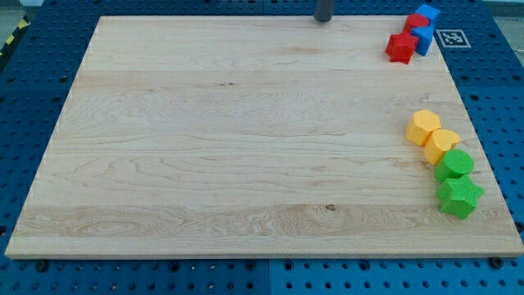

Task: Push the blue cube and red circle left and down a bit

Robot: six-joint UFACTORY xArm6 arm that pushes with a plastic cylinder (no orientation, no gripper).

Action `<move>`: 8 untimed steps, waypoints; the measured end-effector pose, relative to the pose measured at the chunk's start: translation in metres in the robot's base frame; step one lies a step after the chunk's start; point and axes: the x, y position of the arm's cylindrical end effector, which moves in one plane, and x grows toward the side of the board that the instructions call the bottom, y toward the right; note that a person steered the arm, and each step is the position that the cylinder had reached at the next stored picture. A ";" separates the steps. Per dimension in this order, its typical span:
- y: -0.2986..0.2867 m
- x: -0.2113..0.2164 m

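Item: my tip (pixel 324 20). One short stub of a straight rod, dark grey, round in section, plain and smooth, blunt at the end. No markings, cables or screws visible. Upper part out of frame.

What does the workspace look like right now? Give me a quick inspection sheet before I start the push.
Surface: wooden board, flat, lying on a blue pegboard.
Job's things: blue cube and red circle packed in a cluster at the view's top right corner.
Clutter: red block and second blue block in the same cluster; two yellow blocks and two green blocks in a row along the view's right edge.
Grippers: none; my tip at the view's top edge, left of the cluster, apart from it.
Cables: nothing seen.
Surroundings: fiducial tag beside the cluster.
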 end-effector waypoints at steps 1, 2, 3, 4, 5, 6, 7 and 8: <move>0.000 0.000; 0.007 -0.001; -0.015 0.021; -0.011 0.098; 0.066 0.179; 0.205 0.204; 0.238 0.202; 0.238 0.202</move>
